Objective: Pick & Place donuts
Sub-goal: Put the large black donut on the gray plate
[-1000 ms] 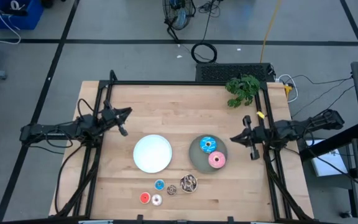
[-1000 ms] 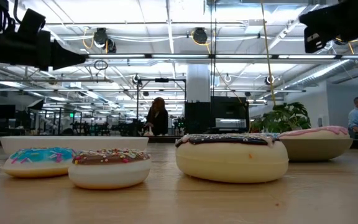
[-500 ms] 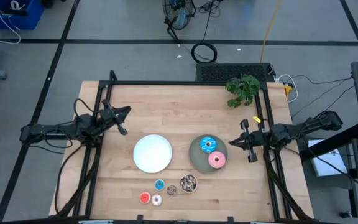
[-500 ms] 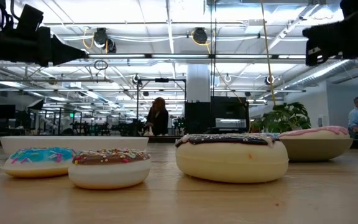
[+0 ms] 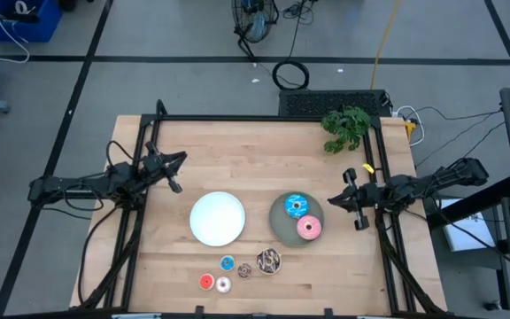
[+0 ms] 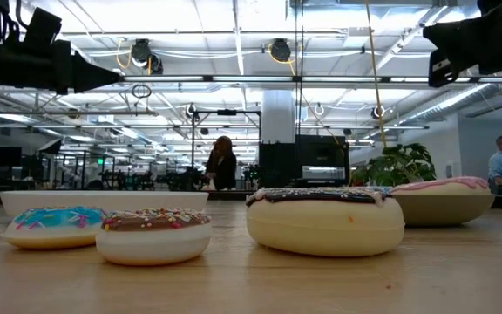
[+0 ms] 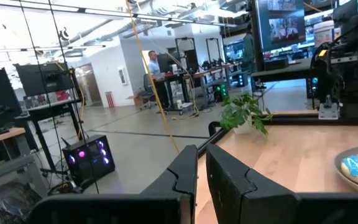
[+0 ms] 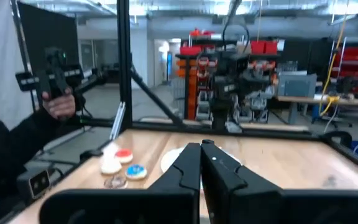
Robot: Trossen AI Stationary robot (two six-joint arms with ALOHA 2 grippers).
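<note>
In the high view a grey plate carries the blue sprinkled donut and the pink donut. Near the near edge lie the brown sprinkled donut and the tiny blue, red, white and brown donuts, all flat on the wood. The white plate holds nothing. My left gripper hovers slightly open, left of and beyond the white plate. My right gripper hovers shut, just right of the grey plate. The right one looks shut in its wrist view.
A small green plant stands at the table's far right corner. A black frame runs along the far edge and both sides. In the right wrist view a person's hand holds a controller beyond the table. Bare wood lies between the plates and the far edge.
My right gripper has dipped a little, staying beside the grey plate. The donuts and plates have not moved.
</note>
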